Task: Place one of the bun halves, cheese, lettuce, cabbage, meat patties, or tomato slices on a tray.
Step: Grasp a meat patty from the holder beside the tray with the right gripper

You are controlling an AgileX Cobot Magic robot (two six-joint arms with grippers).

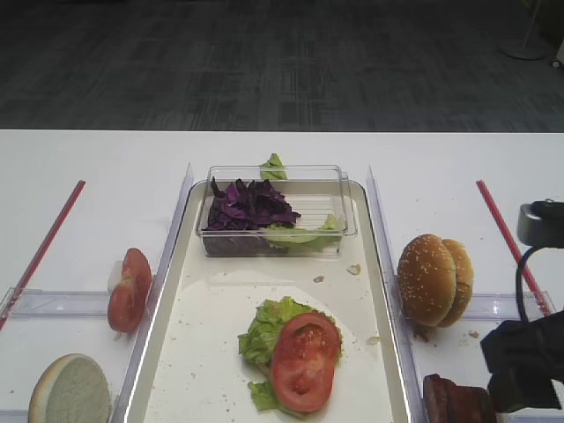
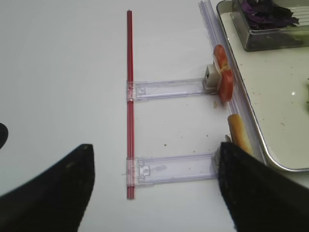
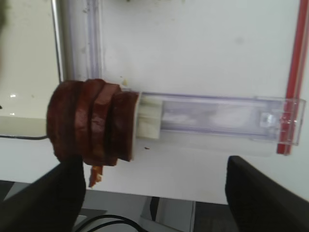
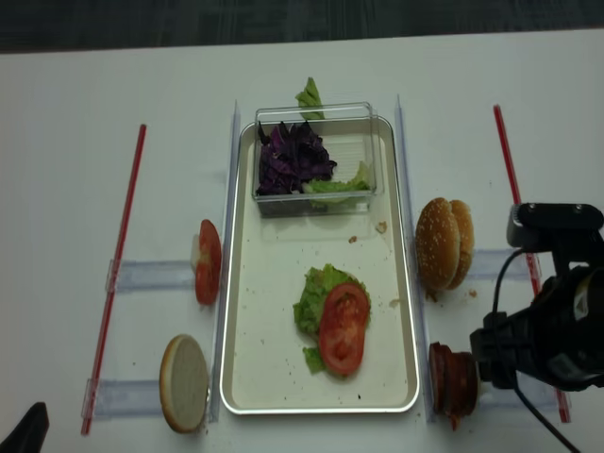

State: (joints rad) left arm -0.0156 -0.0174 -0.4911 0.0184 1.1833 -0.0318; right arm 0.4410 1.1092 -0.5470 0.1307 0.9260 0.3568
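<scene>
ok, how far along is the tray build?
Done: lettuce with a tomato slice on top sits on the tray. In hand: nothing; the right pincer is open just right of the meat patties. Left: patties, bun halves and spare tomato slices are outside the tray.

Your right arm point(image 4: 552, 330) is a bulky matte black body, blocky and angular. A grey-black box-shaped camera housing point(image 4: 555, 219) sits on top, and a thin black cable point(image 4: 500, 283) loops off it. Your wrist views show dark, blunt fingers point(image 3: 260, 198) with broad, slanted edges, same matte black on the left point(image 2: 256, 193).
</scene>
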